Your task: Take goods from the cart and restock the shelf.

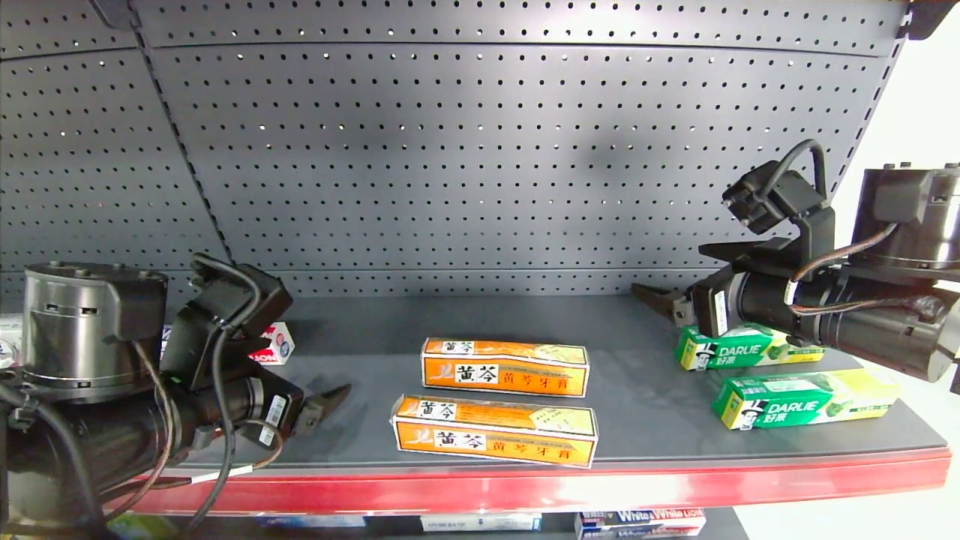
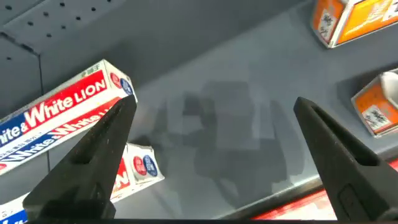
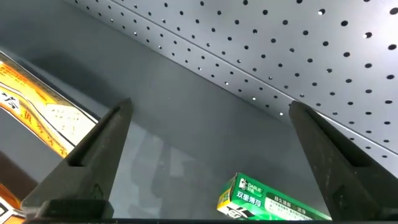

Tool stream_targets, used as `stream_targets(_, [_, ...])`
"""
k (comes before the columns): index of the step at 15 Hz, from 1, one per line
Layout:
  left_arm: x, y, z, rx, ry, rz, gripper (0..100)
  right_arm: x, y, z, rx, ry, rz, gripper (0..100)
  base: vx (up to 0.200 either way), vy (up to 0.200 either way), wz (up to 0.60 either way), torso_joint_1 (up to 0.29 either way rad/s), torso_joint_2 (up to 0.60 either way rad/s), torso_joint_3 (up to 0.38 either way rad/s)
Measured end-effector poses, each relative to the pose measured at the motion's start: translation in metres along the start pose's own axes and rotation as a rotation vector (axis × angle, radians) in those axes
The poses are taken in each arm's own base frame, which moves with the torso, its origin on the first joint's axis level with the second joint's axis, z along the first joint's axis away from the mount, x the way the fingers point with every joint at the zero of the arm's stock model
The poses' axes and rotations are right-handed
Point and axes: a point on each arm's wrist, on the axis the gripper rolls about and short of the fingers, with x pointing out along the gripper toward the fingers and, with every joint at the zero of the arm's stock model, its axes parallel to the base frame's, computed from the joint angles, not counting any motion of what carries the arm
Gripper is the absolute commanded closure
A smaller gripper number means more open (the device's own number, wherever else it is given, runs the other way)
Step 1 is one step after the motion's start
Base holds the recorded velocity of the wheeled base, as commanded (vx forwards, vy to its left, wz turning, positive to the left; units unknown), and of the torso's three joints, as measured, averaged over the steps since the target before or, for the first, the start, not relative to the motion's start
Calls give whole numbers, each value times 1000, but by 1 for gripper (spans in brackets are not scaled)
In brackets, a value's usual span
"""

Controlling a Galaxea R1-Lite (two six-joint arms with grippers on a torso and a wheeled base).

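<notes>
The grey shelf (image 1: 360, 330) carries two orange toothpaste boxes (image 1: 504, 366) (image 1: 495, 429) in the middle and two green toothpaste boxes (image 1: 742, 347) (image 1: 806, 399) on the right. A red-and-white toothpaste box (image 1: 274, 343) lies at the left. My left gripper (image 1: 326, 405) hovers low over the shelf's front left, open and empty (image 2: 214, 106), with the red-and-white boxes (image 2: 62, 112) beside one finger. My right gripper (image 1: 656, 300) hangs over the right of the shelf, just above the rear green box (image 3: 273, 202), open and empty (image 3: 209, 106).
A perforated grey back panel (image 1: 480, 150) closes the shelf behind. A red strip (image 1: 525, 487) runs along the front edge. More boxes (image 1: 637, 521) sit on the level below. Bare shelf lies between the orange boxes and each gripper.
</notes>
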Motion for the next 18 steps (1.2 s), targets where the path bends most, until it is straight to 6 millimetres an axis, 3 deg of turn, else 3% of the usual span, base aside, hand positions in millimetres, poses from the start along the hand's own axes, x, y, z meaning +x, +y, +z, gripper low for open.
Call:
stream_targets(9, [22,-17,-1,33,39,-43,0,0,-6,-1,3,2,-18,0,0,0,0,0,0,0])
stream_targets(18, [20,-36,-4,69,54,-112,0,0,-8,-4,5,11,-25,0,0,0,0,0,0,0])
